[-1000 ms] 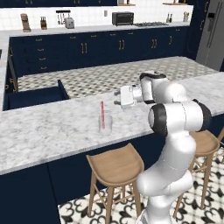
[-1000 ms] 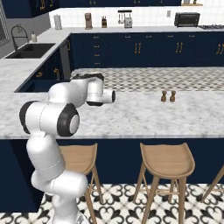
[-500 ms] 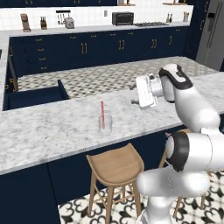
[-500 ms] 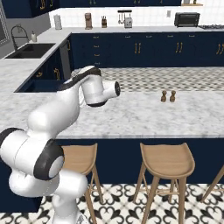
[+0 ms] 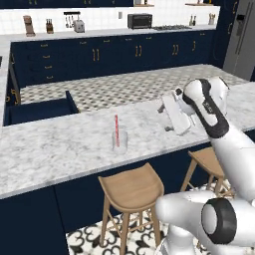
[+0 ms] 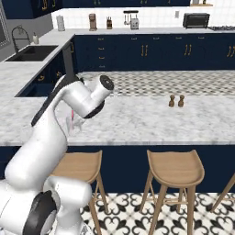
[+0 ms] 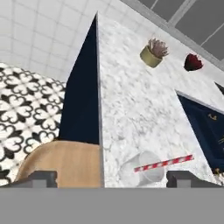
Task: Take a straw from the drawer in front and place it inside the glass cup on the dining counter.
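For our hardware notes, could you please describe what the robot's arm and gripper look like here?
The arm is glossy white, built of rounded tubular segments with dark grey joint rings and round dark end caps. The gripper has a flat white body with two small dark finger tips. No cables are visible.

Pretty clearly a home kitchen, rendered rather than real. The big giveaway is the long dining counter (image 5: 64,149) with its veined marble top and navy base, with wooden bar stools (image 6: 176,170) tucked under its near edge. Behind it there's patterned tile floor (image 5: 124,87), then a run of navy cabinets with brass handles (image 5: 99,55). On that back worktop sit a toaster oven (image 5: 139,20) and a knife block (image 5: 49,26). Off to the counter's left, a sink with faucet (image 6: 32,50).
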{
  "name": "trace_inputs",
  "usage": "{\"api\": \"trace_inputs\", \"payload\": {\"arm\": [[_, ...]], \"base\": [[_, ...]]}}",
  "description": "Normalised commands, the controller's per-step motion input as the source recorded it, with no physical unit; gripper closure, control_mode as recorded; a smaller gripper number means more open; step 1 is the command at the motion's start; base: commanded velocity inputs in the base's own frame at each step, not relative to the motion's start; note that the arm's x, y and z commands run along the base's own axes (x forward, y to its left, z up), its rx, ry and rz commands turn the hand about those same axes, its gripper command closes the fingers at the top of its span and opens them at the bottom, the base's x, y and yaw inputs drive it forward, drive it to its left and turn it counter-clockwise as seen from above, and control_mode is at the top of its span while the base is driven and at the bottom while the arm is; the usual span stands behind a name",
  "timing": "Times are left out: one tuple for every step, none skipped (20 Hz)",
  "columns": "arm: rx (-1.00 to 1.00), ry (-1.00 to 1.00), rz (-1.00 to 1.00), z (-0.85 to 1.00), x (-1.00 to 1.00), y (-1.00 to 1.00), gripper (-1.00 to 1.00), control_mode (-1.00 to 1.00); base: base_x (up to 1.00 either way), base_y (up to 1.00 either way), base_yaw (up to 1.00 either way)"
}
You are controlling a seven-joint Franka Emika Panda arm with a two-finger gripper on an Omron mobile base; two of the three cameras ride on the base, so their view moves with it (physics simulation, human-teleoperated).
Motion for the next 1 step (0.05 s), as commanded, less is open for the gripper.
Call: {"api": "trace_inputs", "payload": {"arm": [[-0.4,0.0,0.0,0.0,-0.54,-0.33,-1.0,-1.0]], "base": [[0.0,0.0,0.0]]}}
